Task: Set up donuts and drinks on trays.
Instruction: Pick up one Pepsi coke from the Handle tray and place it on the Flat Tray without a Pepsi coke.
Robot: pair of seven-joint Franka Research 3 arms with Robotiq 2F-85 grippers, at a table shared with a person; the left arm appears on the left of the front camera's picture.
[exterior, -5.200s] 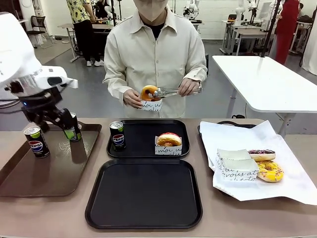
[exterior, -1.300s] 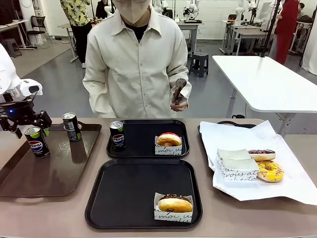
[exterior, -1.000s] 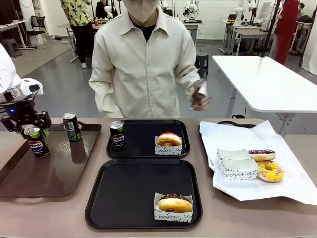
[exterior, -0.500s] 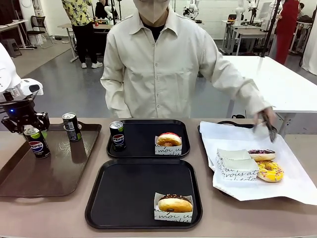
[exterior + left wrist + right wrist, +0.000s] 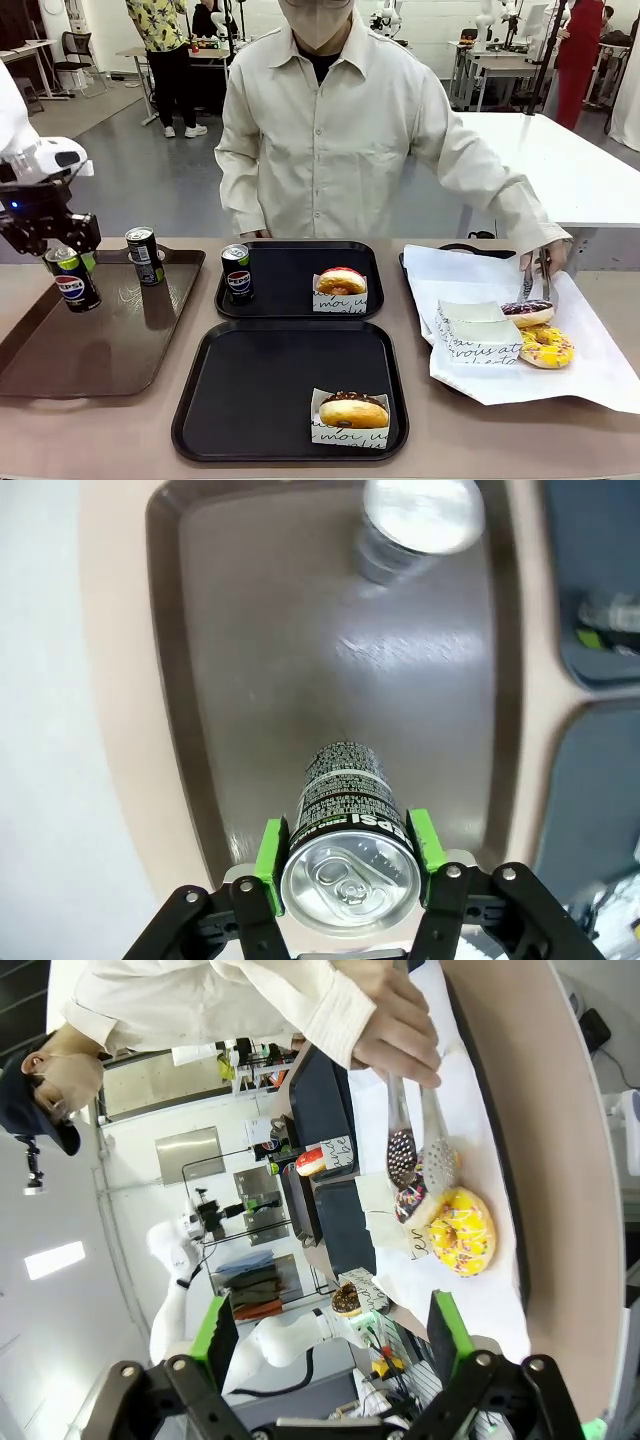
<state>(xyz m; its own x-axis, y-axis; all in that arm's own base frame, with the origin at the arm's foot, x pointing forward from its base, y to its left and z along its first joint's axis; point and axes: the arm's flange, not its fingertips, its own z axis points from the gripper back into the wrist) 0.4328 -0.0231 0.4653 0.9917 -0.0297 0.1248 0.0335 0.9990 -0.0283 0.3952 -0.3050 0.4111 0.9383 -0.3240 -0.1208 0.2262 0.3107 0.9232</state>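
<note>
**A:** How far along are the 2 trays?

**B:** About halfway, I judge. The far black tray [image 5: 285, 290], at 12 o'clock on the desk [image 5: 480, 440], carries a standing can [image 5: 237, 272] and a pink donut [image 5: 341, 283] in its sleeve, so that 1 looks complete. The near black tray [image 5: 260, 390], at 6 o'clock, has a chocolate donut [image 5: 352, 410] at its 5 o'clock corner and no drink.

**A:** And your tools?

**B:** My left tool [image 5: 345, 845] is clamped on the held can [image 5: 74, 288], with a green pad on each side of its top. The can is upright over the brown tray [image 5: 100, 360] at 9 o'clock and seems just clear of it. A spare can [image 5: 144, 258] stands on that tray, towards 1 o'clock from mine. My right tool [image 5: 330, 1335] is spread wide and grips nothing.

**A:** What's left?

**B:** This can has to go onto the near tray, beside the donut. At 3 o'clock the person's hand [image 5: 548, 258] has tongs [image 5: 535, 282] at a dark donut [image 5: 527, 312] on the white paper [image 5: 470, 275], with a yellow donut [image 5: 545, 347] next to it. I can't tell where that one is headed.
</note>
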